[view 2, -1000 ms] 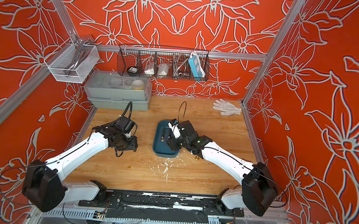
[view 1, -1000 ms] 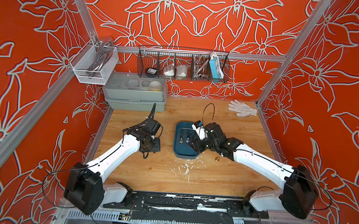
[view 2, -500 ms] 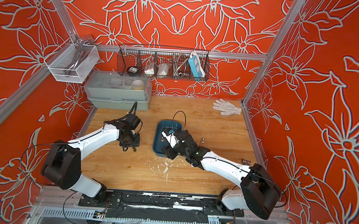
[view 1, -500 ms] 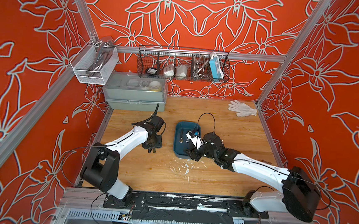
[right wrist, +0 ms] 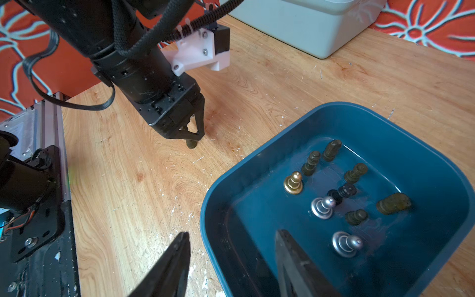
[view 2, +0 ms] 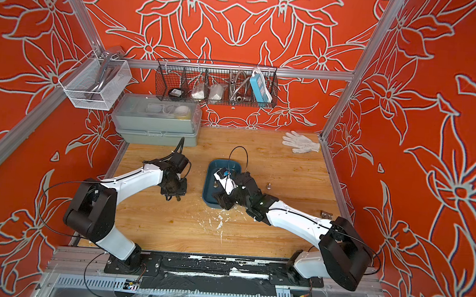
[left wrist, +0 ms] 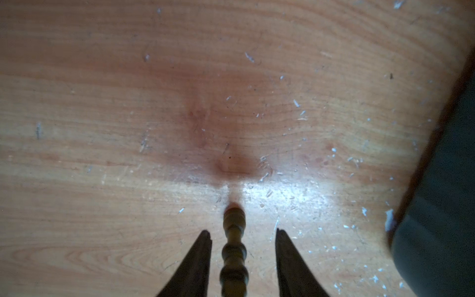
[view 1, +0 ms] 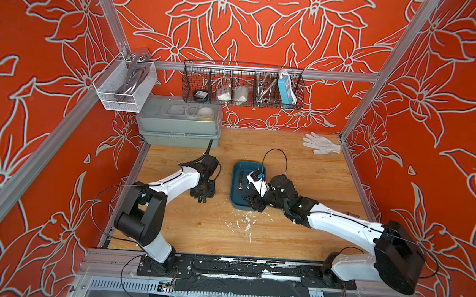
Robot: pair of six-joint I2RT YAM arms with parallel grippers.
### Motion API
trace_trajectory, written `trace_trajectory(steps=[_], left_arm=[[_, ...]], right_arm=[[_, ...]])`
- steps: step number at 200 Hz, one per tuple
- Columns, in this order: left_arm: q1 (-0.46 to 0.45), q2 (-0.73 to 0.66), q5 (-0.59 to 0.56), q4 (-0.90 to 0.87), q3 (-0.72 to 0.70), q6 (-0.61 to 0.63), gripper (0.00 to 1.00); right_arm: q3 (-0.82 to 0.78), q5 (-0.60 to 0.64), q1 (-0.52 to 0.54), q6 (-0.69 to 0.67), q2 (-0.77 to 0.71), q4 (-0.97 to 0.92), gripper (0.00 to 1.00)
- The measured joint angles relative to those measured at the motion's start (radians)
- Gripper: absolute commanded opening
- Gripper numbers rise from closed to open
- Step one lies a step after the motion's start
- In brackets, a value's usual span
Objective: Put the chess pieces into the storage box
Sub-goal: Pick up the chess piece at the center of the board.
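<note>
Left gripper (view 1: 201, 199) is low over the worktop (view 1: 296, 239), left of the storage box (view 1: 244, 164) and apart from it. Jaws partly open, straddling a gold chess piece (left wrist: 233, 249). Wrist view shows a gap on each side, so no grip yet. Piece sits nearer one finger than the other. Risk: that finger lands first, shoves or tips the piece, and it rolls off. Body is slim, beaded and shiny, so a pinch on a bulge could squirt it out. Can't tell if its end rests on the wood.

Storage box is mid-worktop, lidless, low walls. About nine chess pieces (right wrist: 322, 207) already inside: gold, silver, dark, some upright, some lying. Risk: a drop from height bounces off them or over the low wall.

Right gripper (right wrist: 231, 232) is at the box's near edge. Jaws wide and empty, one finger outside the wall, one over the inside. Risk: a sideways move hooks the wall, drags or tilts the box, spills the lot. Both arms would also crowd the box if the left one delivers now, so a clash is likely unless the right one clears.

One small pawn-like piece (view 2: 268, 185) stands alone on the worktop right of the box, near the right arm (view 2: 292, 219). Risk: an arm sweep knocks it away.
</note>
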Motion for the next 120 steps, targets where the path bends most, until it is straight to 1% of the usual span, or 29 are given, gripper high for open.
trace_trajectory(steps=[45,65,120], left_arm=[[0.0,0.006,0.0,0.013,-0.027,-0.002,0.37],[0.0,0.007,0.002,0.012,-0.034,0.001,0.29],[0.001,0.018,0.005,0.021,-0.034,-0.001,0.28]], right_arm=[[0.001,0.0,0.004,-0.006,0.026,-0.003,0.57],[0.006,0.001,0.005,-0.01,0.052,-0.013,0.57],[0.008,0.001,0.018,-0.02,0.059,-0.016,0.57]])
